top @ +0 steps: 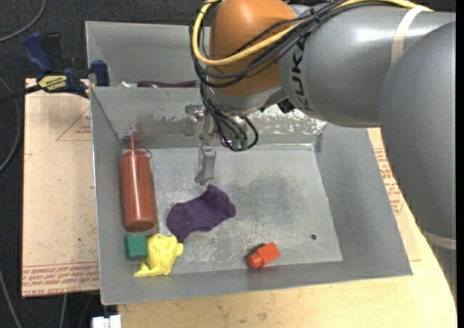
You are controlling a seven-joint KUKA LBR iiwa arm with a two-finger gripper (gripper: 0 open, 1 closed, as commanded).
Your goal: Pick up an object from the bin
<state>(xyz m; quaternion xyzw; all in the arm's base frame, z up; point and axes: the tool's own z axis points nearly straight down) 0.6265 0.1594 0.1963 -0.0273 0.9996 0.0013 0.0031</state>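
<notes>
Four things around purple cloth (201, 215) beside the closed, empty gripper (205, 178): red bottle (138, 190), green block (135, 247), yellow toy (162, 255), orange piece (262, 255)

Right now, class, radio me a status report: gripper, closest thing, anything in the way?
Gripper low over purple cloth, at its far edge. Red bottle alongside, apart. Nothing between gripper and cloth.

Red bottle (137, 192) lying flat along the left side, cap toward the far end. Green block (135, 247) just off its near end, yellow toy (161, 254) (soft-looking, crumpled) touching the block's right. Orange piece (262, 255) well apart, front centre-right.
</notes>
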